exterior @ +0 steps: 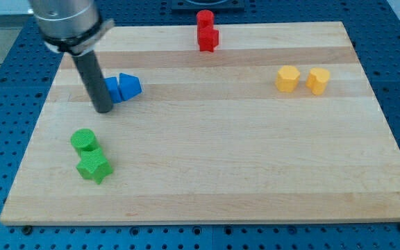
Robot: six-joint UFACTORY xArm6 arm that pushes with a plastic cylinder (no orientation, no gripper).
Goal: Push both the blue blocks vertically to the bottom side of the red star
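My tip [103, 109] sits on the wooden board [221, 173] near its left edge; it is a bare rod, holding nothing. Just to its right, touching or nearly touching the rod, is a blue block [112, 90] half hidden behind it, shape unclear, and beside that a blue wedge-like block [130, 85], the pair touching. Far to the right and toward the view's top stand two red blocks [206, 30] at the board's top edge, one behind the other; I cannot tell which is the star. Further right are two yellow blocks [303, 79]. Below my tip lie a green cylinder [84, 141] and a green star [93, 167]. I see no legible writing.
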